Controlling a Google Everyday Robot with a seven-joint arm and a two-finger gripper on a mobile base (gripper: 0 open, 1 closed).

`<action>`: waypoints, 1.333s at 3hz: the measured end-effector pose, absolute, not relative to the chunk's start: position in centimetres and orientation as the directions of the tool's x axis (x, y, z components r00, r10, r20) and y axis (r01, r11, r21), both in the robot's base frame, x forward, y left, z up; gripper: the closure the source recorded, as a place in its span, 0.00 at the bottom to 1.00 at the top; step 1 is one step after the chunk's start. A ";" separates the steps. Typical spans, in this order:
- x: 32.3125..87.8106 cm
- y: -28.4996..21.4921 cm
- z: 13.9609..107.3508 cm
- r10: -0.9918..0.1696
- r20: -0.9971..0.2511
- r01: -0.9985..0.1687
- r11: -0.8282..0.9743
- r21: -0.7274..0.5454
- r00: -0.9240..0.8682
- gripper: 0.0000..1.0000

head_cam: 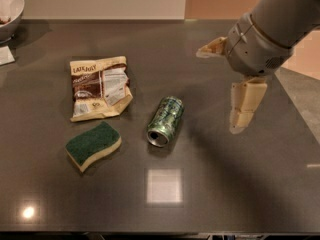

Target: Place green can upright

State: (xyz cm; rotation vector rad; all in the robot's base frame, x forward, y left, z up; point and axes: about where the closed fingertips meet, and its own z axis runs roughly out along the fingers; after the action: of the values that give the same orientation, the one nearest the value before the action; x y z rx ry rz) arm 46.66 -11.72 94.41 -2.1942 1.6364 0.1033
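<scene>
A dark grey tabletop (pixel 235 189) seen from above and from the near side. A thick grey robot arm (pixel 272 24) enters from the far right corner and slopes down toward the left, ending in a rounded wrist above the right half of the tabletop. The tool (pixel 218 90) hangs at the end of the wrist, in the air to the right of the middle. Its two pale fingers (pixel 246 104) are spread wide: one points down toward the near side, the other sticks out to the left from the wrist. Nothing is between them, and the tool touches nothing.

One green can (pixel 165 121) lies on its side near the middle of the tabletop, left of the tool and apart from it. Its silver top with the opening faces the near left; its other end points to the far right.

One crumpled snack bag (pixel 99 88), brown and cream, lies flat to the left of the can and farther back. One sponge (pixel 93 145), green on top with a yellow underside, lies nearer than the bag and left of the can, close to it but not touching. One pale bowl (pixel 10 9) sits at the far left corner, partly cut off. One small white card (pixel 6 55) lies at the left edge, just nearer than the bowl.
</scene>
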 end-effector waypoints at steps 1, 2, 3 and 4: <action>47.0 -8.6 93.5 -0.846 -0.283 -0.882 -0.377 -0.281 0.452 0.00; 46.7 -5.6 91.9 -0.775 -0.234 -0.804 -0.525 -0.280 0.587 0.00; 46.3 -3.3 89.8 -0.693 -0.173 -0.712 -0.656 -0.252 0.700 0.00; 45.6 -1.8 88.0 -0.603 -0.115 -0.612 -0.761 -0.217 0.790 0.00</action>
State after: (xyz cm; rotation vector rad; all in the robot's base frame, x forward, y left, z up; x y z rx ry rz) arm 45.64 -1.78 88.01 -2.7375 0.9445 0.0561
